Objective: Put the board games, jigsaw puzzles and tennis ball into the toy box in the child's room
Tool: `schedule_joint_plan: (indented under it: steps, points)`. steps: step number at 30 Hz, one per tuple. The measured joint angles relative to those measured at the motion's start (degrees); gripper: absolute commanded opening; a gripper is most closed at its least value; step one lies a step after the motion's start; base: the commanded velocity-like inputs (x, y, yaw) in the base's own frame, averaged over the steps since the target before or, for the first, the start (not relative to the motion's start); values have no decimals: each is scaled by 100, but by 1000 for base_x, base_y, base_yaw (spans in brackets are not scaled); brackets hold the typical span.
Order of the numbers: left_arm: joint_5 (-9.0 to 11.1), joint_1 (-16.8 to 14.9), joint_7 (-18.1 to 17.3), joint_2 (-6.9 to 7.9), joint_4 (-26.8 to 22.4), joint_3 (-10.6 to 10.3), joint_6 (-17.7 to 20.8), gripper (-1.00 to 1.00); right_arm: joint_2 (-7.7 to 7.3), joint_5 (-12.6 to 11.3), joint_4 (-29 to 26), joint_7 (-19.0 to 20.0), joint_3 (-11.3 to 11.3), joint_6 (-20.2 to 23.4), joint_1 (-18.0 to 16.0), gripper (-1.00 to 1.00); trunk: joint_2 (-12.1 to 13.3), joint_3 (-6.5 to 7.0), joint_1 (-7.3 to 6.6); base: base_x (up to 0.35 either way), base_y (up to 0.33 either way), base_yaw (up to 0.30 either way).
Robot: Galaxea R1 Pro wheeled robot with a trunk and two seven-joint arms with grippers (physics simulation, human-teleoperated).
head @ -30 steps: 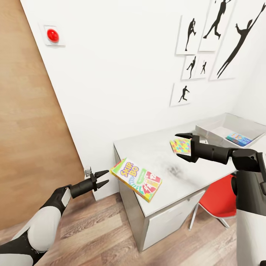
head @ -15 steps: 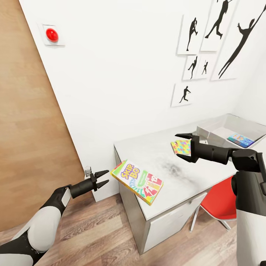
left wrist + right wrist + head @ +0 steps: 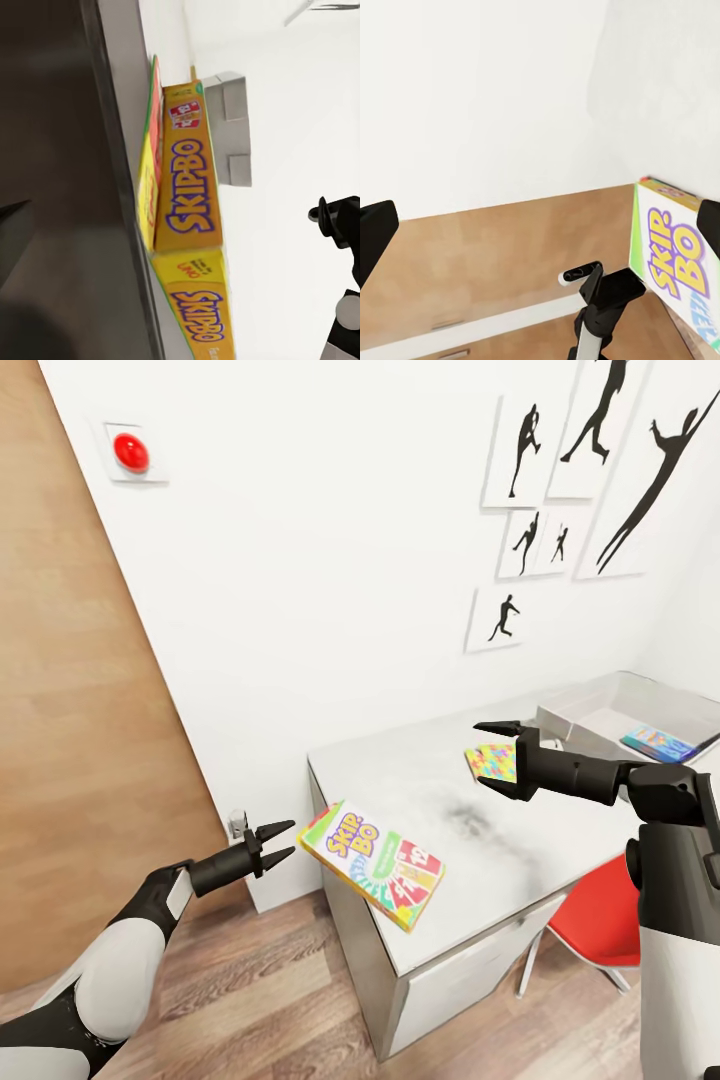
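Observation:
A Skip-Bo board game (image 3: pixel 372 863) lies on the table (image 3: pixel 470 840), overhanging its near left corner; its yellow edge is close up in the left wrist view (image 3: pixel 187 202). My left gripper (image 3: pixel 283 838) hovers open over the floor just left of that box. A jigsaw puzzle (image 3: pixel 488 761) lies flat on the table top. My right gripper (image 3: pixel 500 757) is open above the table, its fingers framing the puzzle in the head view, with nothing between them in the right wrist view (image 3: pixel 540 225). The toy box (image 3: pixel 600 705) at the far right holds a blue-green board game (image 3: pixel 656 743).
A red chair (image 3: pixel 598 915) stands under the table's right side. A wooden door (image 3: pixel 80 740) fills the left, beside a white wall with a red button (image 3: pixel 130 452) and black silhouette pictures (image 3: pixel 600 470). Wood-plank floor (image 3: pixel 260 990) lies below the left arm.
The whole picture has shifted slightly, so the camera has moved. The toys keep their places relative to the table.

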Motion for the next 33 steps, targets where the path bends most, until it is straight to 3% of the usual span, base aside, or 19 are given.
schedule_joint_plan:
  steps: [25, 33]
  points:
    - [0, 0, 1, 0, 0, -4, 0, 100, 0, 0, 0, 1, 0, 0, 17, 100, 0, 0, 1, 6, -1, 0]
    - [-3, 0, 7, 0, 1, -2, 0, 100, 0, -1, 0, 0, 1, 0, 19, 100, 0, 0, 1, -17, -127, 0]
